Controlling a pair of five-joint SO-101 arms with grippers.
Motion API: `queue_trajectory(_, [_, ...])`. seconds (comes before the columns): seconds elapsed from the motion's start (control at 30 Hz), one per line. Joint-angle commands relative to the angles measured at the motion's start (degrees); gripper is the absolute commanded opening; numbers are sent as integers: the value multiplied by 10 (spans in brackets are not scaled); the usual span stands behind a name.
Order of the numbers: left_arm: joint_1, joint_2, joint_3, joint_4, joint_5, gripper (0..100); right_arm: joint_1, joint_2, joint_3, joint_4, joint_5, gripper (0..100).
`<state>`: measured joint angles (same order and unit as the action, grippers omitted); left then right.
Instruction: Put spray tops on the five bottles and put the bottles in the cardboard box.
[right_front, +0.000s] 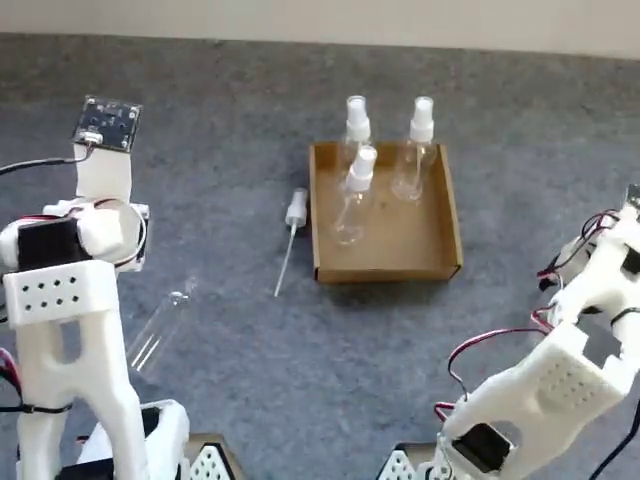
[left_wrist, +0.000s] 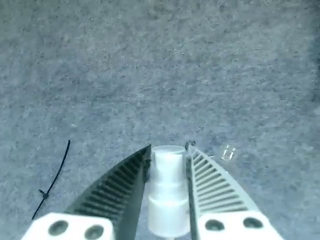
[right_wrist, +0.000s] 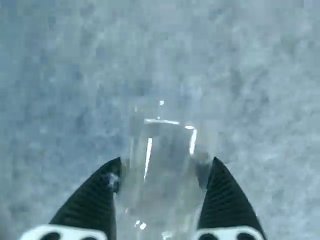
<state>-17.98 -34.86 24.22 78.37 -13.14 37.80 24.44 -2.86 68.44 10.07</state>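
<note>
My left gripper (left_wrist: 168, 148) is shut on a white spray top (left_wrist: 167, 200), held over the grey carpet. My right gripper (right_wrist: 166, 162) is opening over a clear bottle (right_wrist: 165, 142) that has no top. In the high view, the cardboard box (right_front: 452, 215) sits at the centre with three capped bottles in it (right_front: 357, 125) (right_front: 422, 120) (right_front: 361, 168). Left of the box lies a loose spray top (right_front: 296, 207) with its thin tube pointing toward the front. An uncapped clear bottle (right_front: 165, 320) lies on its side beside the left arm (right_front: 70, 290).
The right arm (right_front: 570, 370) stands at the front right with red and black wires looping off it. A black cable tie (left_wrist: 52, 180) lies on the carpet near the left gripper, and a small clear bottle neck (left_wrist: 228, 153) shows just past its finger.
</note>
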Motion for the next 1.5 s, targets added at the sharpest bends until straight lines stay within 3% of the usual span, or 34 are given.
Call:
queue_trajectory(0.0, [11, -13, -4, 6, 4, 50, 7, -3, -35, -3, -8, 176])
queue_trajectory(0.13, [11, -12, -4, 6, 4, 50, 3, -4, -39, 32, -4, 276])
queue_trajectory(0.27, [11, -12, -4, 5, 4, 50, 0, -16, -57, 55, 1, 286])
queue_trajectory(0.47, [11, -11, -4, 4, 4, 50, -14, -118, -111, 94, 116, 287])
queue_trajectory(0.53, [9, -11, -4, 4, 3, 50, -19, -153, -129, 119, 245, 287])
queue_trajectory(0.77, [8, -9, -4, 7, 4, 50, -5, -155, -137, 252, 841, 288])
queue_trajectory(0.9, [0, -11, -4, 9, 4, 50, 25, -109, -138, 263, 1065, 288])
queue_trajectory(1.0, [-22, -12, -7, 9, 4, 50, 43, -67, -143, 263, 1176, 288])
queue_trajectory(1.27, [-53, -10, -4, 10, 5, 48, 65, -3, -144, 203, 1300, 288])
queue_trajectory(1.47, [-51, -12, -8, 33, 17, 49, 77, 1, -138, 160, 1295, 286])
